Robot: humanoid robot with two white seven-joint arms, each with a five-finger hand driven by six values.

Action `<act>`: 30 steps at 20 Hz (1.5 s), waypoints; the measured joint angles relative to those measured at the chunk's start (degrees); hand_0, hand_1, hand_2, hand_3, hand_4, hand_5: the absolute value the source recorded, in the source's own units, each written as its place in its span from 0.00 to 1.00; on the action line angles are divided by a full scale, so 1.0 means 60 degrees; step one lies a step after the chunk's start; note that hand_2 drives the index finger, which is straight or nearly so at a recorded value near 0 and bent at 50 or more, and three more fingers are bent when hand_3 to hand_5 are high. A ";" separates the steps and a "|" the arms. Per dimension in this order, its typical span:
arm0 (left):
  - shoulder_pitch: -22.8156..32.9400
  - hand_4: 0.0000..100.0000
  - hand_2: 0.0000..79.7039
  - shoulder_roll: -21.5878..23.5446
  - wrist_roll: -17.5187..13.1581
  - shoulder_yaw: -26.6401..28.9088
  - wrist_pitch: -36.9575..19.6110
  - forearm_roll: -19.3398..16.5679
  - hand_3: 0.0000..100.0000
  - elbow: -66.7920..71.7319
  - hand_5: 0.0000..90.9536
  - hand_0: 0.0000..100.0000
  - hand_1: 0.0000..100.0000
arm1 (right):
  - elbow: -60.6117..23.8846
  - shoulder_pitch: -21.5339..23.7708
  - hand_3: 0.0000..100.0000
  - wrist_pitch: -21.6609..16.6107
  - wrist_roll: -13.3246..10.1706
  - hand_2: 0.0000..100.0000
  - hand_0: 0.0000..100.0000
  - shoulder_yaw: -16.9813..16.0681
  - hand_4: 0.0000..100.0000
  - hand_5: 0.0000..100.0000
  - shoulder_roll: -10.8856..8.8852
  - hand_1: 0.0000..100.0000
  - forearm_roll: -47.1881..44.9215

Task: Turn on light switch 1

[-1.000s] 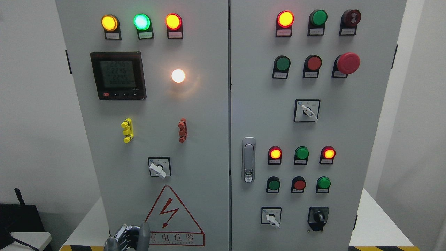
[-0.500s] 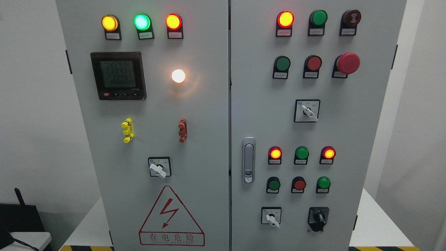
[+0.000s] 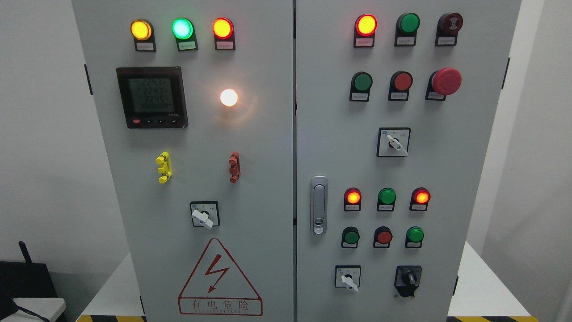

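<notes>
A grey electrical cabinet with two doors fills the head view. On the left door a white rotary switch (image 3: 204, 216) sits below the middle, its handle pointing down to the right. A round white lamp (image 3: 229, 97) above it glows. Three lit lamps, yellow (image 3: 140, 29), green (image 3: 182, 28) and red (image 3: 222, 27), line the top. Neither hand is in view.
The left door also carries a digital meter (image 3: 151, 97), a yellow clip (image 3: 163, 167) and a red clip (image 3: 234, 167). The right door has a handle (image 3: 318, 205), several buttons and lamps, a red emergency button (image 3: 446, 81) and three rotary switches. The cabinet stands on a white floor (image 3: 482, 286).
The left hand, seen at the bottom edge below the warning sign one second ago, has dropped out of view. The panel looks the same.
</notes>
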 measured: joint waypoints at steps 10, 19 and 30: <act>0.0341 0.31 0.18 0.0289 -0.0199 0.0803 -0.1093 0.0037 0.23 0.4494 0.00 0.43 0.07 | 0.0000 0.0000 0.00 0.0000 0.0000 0.00 0.12 0.0000 0.00 0.00 0.0000 0.39 0.0000; -0.0226 0.17 0.00 0.0401 -0.0600 -0.0062 0.0084 -0.0089 0.06 0.8153 0.00 0.48 0.12 | 0.0000 0.0000 0.00 0.0000 0.0000 0.00 0.12 0.0000 0.00 0.00 0.0000 0.39 0.0000; -0.1217 0.04 0.00 0.0323 -0.1050 -0.1927 0.2225 -0.0157 0.00 1.0393 0.00 0.50 0.07 | 0.0000 0.0000 0.00 0.0000 0.0000 0.00 0.12 0.0000 0.00 0.00 0.0000 0.39 0.0000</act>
